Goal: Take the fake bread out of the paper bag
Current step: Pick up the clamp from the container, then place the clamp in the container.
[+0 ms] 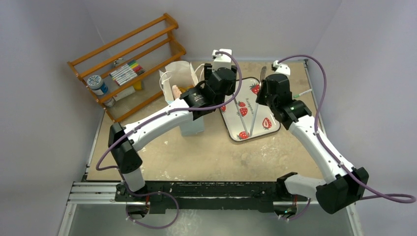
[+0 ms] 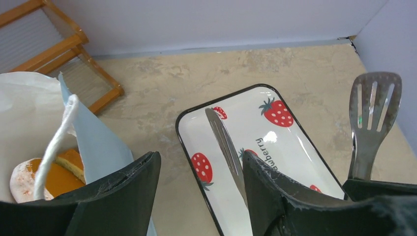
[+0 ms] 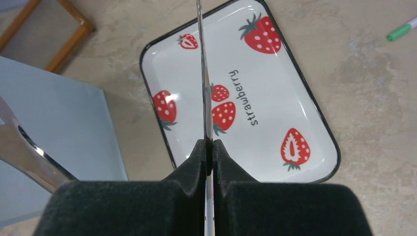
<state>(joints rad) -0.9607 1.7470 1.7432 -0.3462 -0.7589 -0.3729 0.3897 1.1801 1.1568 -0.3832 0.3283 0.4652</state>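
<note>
The pale-blue paper bag [image 1: 183, 81] stands open at the back left of the table, and it also shows in the left wrist view [image 2: 93, 137]. Inside it lie pieces of fake bread [image 2: 61, 178], orange and brown, with a pale round piece beside them. They also show in the top view [image 1: 183, 90]. My left gripper [image 2: 201, 157] is open and empty, hovering between the bag's right edge and the tray; it shows in the top view [image 1: 212, 73] too. My right gripper [image 3: 211, 147] is shut on one arm of the metal tongs [image 3: 204, 73] above the tray.
The white strawberry-print tray [image 1: 265, 129] lies right of the bag. The tongs' slotted end [image 2: 373, 108] rises by the right gripper. A wooden rack [image 1: 130, 59] with markers stands at the back left. A green marker [image 3: 401, 32] lies on the table. Grey walls close in the sides.
</note>
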